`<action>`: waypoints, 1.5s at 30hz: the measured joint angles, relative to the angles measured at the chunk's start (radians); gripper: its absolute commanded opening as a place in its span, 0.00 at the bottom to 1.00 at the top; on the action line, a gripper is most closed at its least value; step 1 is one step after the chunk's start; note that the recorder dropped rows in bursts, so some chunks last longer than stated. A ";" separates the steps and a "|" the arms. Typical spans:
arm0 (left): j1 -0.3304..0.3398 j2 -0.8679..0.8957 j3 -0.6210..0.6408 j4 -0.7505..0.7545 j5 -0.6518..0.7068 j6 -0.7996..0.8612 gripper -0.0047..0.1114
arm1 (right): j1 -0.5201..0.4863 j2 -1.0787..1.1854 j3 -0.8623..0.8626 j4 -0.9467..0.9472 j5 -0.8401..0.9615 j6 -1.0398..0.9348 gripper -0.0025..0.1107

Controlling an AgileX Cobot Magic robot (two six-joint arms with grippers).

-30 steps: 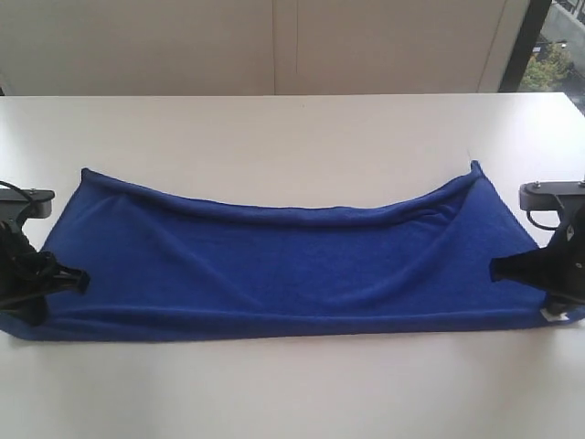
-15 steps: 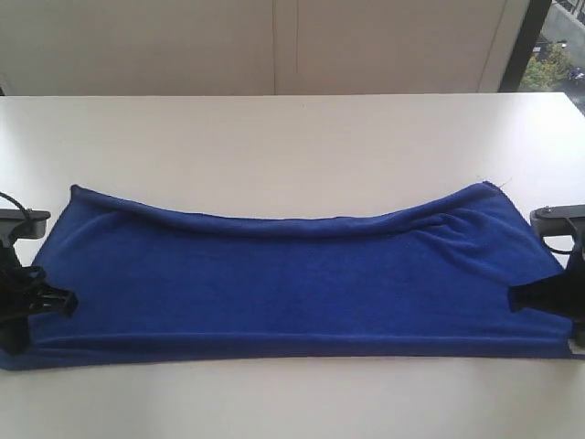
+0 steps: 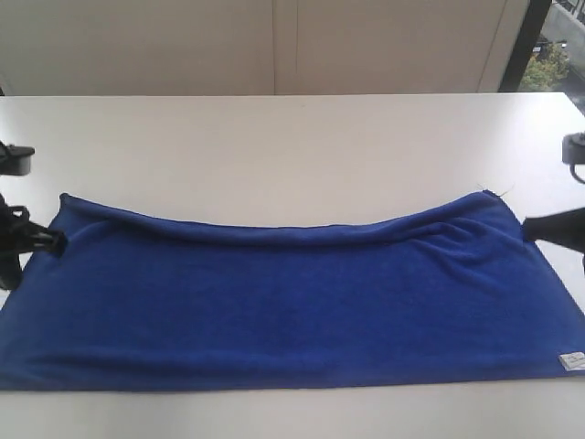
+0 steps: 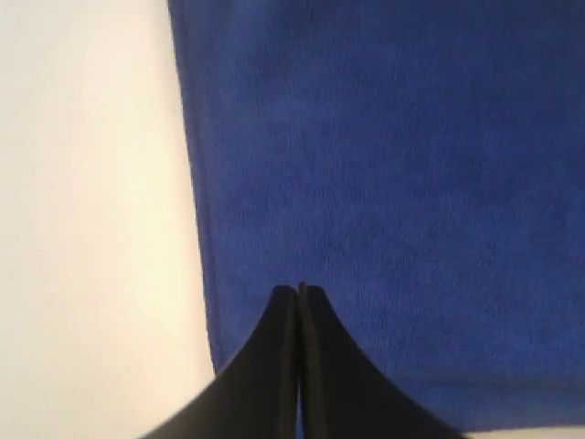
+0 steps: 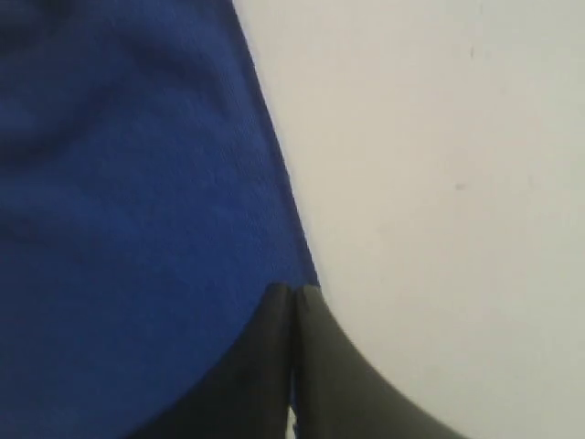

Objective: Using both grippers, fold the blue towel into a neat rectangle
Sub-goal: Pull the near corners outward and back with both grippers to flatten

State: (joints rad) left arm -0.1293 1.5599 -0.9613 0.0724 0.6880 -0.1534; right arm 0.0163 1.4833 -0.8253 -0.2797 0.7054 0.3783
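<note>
The blue towel lies flat across the white table, its long side running left to right. Its far edge is a soft roll that sags in the middle, and a small white label shows at the near right corner. My left gripper sits at the towel's left end near the near corner. In the left wrist view this gripper is shut, its tips just inside the edge of the towel. My right gripper is at the right end. There the gripper is shut, right at the edge of the towel. No cloth shows pinched in either.
The towel's near edge lies close to the table's front edge. Bare tabletop stretches behind the towel up to a pale wall. A dark window frame stands at the back right.
The towel slid toward the near edge and spread flatter, uncovering the label. Both grippers first came nearer with it, then rose straight up. Both stayed shut.
</note>
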 measured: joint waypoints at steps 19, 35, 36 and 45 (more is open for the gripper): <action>0.023 0.452 -0.485 0.080 -0.119 -0.002 0.04 | 0.000 0.370 -0.429 0.116 -0.094 -0.156 0.02; 0.023 0.533 -0.496 0.111 -0.254 -0.024 0.04 | 0.000 0.460 -0.429 0.116 -0.196 -0.161 0.02; 0.023 0.533 -0.496 0.111 -0.259 -0.024 0.04 | 0.000 0.471 -0.429 0.116 -0.216 -0.162 0.02; 0.023 0.533 -0.496 0.111 -0.263 -0.028 0.04 | 0.000 0.581 -0.462 0.116 -0.346 -0.162 0.02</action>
State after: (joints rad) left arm -0.1062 2.0933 -1.4573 0.1839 0.4251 -0.1818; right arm 0.0163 2.0641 -1.2873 -0.1635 0.3591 0.2161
